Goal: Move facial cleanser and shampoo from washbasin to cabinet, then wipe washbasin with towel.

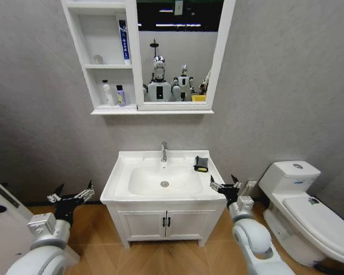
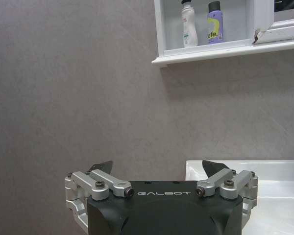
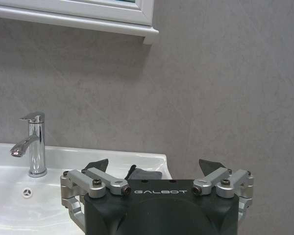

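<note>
Grey wall behind: towel (image 1: 201, 164) on washbasin (image 1: 117, 172) rim — bottles (image 2: 202, 23) in cabinet (image 1: 83, 51) — left tool (image 1: 72, 195), right tool (image 1: 225, 183) gape empty.

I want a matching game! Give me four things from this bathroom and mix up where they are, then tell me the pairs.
Things:
1. towel
2. white bottle
3. right gripper
4. left gripper

Places:
A. bottom shelf of the cabinet, beside a purple bottle
B. low, left of the washbasin, jaws open
C. on the washbasin rim, right of the tap
D. at the washbasin's front right corner, jaws open

Pairs: 1-C, 2-A, 3-D, 4-B
</note>
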Available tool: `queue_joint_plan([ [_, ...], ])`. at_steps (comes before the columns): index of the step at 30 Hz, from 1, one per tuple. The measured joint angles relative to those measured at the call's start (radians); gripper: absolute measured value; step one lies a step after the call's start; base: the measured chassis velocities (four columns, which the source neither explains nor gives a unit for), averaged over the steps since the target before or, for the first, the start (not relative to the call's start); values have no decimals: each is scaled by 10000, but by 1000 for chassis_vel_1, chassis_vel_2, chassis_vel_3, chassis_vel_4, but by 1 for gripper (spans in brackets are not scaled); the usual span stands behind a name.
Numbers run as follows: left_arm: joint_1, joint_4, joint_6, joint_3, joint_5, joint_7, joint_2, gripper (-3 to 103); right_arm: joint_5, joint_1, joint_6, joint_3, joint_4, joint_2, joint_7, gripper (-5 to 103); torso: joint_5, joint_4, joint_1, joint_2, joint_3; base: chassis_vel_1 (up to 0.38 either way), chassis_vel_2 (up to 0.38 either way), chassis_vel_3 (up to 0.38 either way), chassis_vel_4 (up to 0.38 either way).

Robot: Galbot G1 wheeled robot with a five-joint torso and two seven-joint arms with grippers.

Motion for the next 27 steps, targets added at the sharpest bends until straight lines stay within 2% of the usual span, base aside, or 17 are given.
queue_joint_plan([
  [5,-3,4,0,4,-3,-3,3,100,-44,-46,23,-32,62,32,14,100,-1,-2,0,1,0,-104,76,84,-127],
  [12,-6,8,1,10,-8,-10,7,100,-147,-100,43,-157,108,125,78,100,3,2,3,-1,2,-186,221,216,-216],
  [15,-8,10,1,12,-9,-10,10,100,-156,-89,16,-221,81,155,138,100,-2,-6,8,-3,3,-216,196,225,-224],
  [18,-9,10,1,12,-10,-10,10,100,-149,-6,-104,-290,-5,125,189,100,5,5,15,-6,5,-174,191,119,-131],
  [22,-10,11,1,13,-10,-9,11,100,550,349,-612,-460,-388,-229,577,100,1,-7,12,-6,4,-75,56,0,-5],
  [23,-10,11,1,13,-11,-7,11,100,1143,616,-871,-516,-628,-493,778,100,3,-11,2,-4,1,0,0,-66,-14],
  [25,-9,11,1,13,-11,-8,11,100,2204,1202,-1423,-624,-1050,-1064,1131,100,-1,1,-5,-1,0,41,-42,-70,19],
  [26,-9,11,1,13,-11,-8,11,100,2204,1202,-1423,-624,-1050,-1064,1131,100,-1,1,-5,-1,0,82,-42,-55,51],
  [27,-6,10,0,12,-11,-9,12,100,2801,1664,-1742,-718,-1355,-1518,1353,100,4,4,-7,1,-1,96,-25,-55,51],
])
